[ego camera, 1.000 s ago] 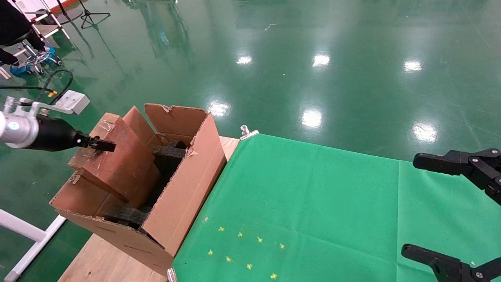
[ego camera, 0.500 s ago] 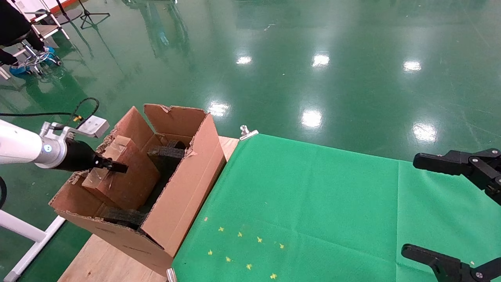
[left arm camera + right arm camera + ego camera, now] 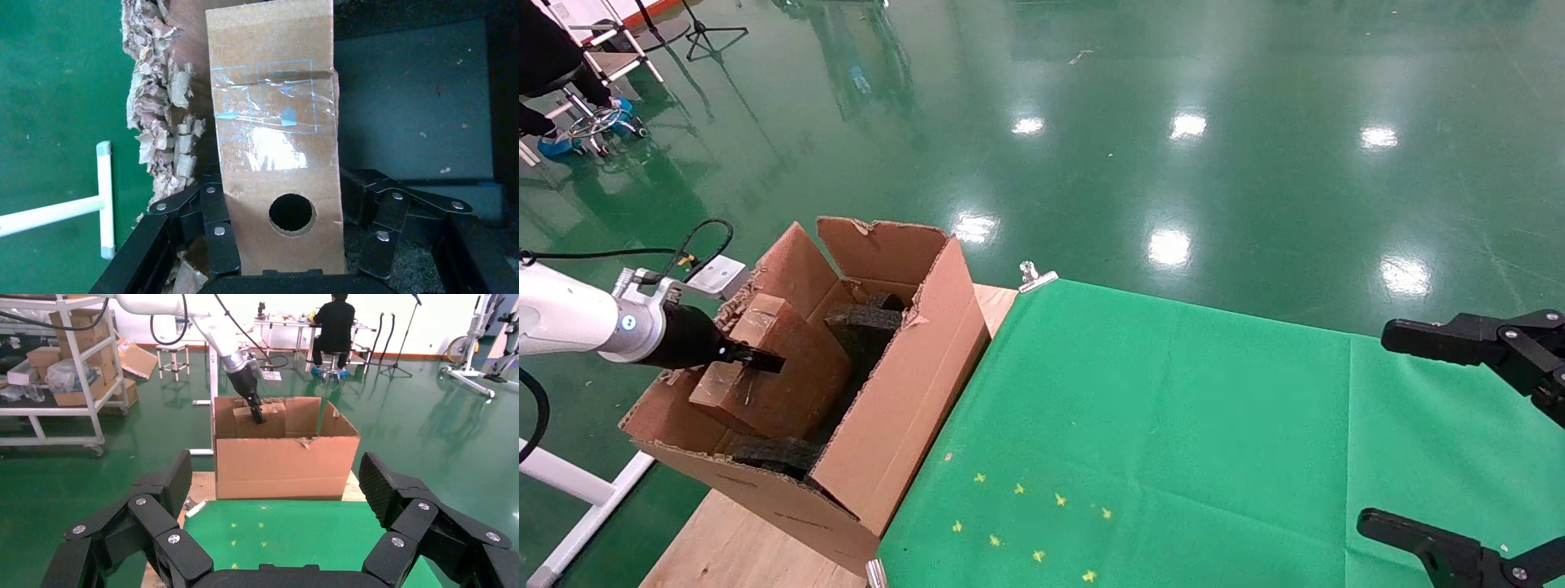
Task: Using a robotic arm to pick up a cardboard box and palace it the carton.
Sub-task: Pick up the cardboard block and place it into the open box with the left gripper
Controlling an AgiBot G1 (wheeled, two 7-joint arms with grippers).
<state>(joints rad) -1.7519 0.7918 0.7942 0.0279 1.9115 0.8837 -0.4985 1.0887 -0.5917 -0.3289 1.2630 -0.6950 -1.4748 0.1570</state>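
Note:
The white robotic arm [image 3: 568, 318] reaches in from the left. Its black left gripper [image 3: 764, 359] is shut on the cardboard box [image 3: 780, 367], a small brown box held tilted, partly down inside the carton [image 3: 911, 384]. In the left wrist view the taped cardboard box [image 3: 275, 141] with its round hole stands between the fingers [image 3: 217, 226]. Black foam [image 3: 866, 318] lies in the carton beside it. The right wrist view shows the carton [image 3: 284, 468] from the far side, with the box [image 3: 272, 422] at its top. My right gripper [image 3: 1377, 429] is parked open at the right edge.
A green cloth [image 3: 1173, 425] covers the table, held by a metal clip [image 3: 1034, 278]. The carton stands on bare wood [image 3: 740, 547] at the table's left end. A white frame [image 3: 576, 490] stands on the floor below it. A person [image 3: 333, 324] sits far behind the carton.
The left gripper has moved down and towards the carton with the cardboard box, which now sits lower inside it. The right gripper has not moved.

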